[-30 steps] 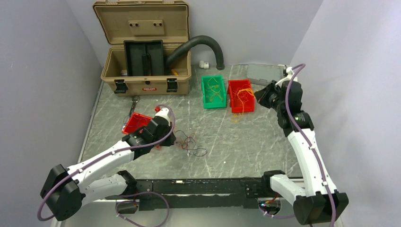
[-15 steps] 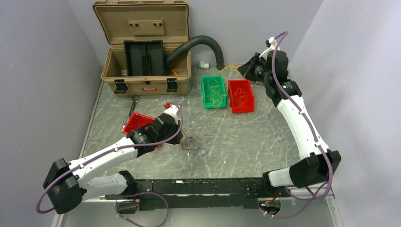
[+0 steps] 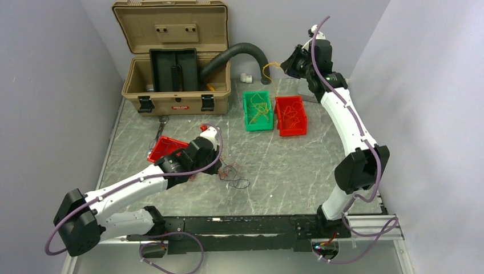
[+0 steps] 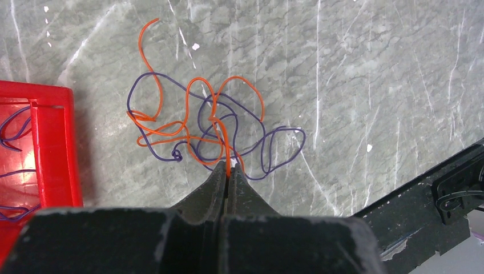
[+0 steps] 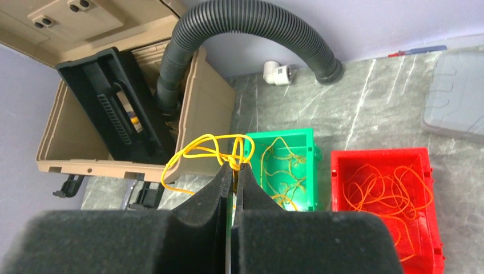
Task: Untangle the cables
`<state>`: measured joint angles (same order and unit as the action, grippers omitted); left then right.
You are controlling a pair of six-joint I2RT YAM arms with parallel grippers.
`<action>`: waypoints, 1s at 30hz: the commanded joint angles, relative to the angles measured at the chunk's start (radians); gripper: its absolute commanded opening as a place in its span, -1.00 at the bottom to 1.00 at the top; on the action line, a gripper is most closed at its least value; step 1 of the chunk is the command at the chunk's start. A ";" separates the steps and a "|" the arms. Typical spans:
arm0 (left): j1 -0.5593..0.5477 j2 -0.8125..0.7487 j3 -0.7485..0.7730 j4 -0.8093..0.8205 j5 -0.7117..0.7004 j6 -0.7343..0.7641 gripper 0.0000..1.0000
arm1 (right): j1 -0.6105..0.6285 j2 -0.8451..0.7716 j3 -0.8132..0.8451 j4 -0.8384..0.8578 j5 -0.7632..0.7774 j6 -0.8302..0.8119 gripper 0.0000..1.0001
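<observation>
Orange and purple cables point(image 3: 234, 176) sit knotted on the table point(image 3: 285, 165) in the top view. The left tool point(image 3: 221, 170) is right at them, while the right tool point(image 3: 285, 64) is up high at the back, dangling a yellow wire point(image 3: 267, 69).

Left wrist view: the jaws are pinched together on an orange strand point(image 4: 224, 138) at the tangle's near edge, with a purple strand point(image 4: 303, 138) looped through it. Looks like mid-separation to me, so next it needs a gentle pull to free the orange.

Right wrist view: that tool is clamped on the yellow wire, with the green bin point(image 5: 285, 135) just beyond. Dropping it there seems next.
</observation>
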<state>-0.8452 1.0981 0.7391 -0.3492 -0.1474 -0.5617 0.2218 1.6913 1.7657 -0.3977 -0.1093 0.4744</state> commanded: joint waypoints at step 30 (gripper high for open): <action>-0.006 0.023 0.074 -0.015 -0.009 0.038 -1.00 | 0.198 0.529 0.069 -0.035 0.303 -0.114 -1.00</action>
<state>-0.8459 1.1324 0.7704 -0.3634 -0.1520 -0.5499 0.4084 2.2250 1.7741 -0.4068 0.1116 0.3794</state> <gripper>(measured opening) 0.014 0.029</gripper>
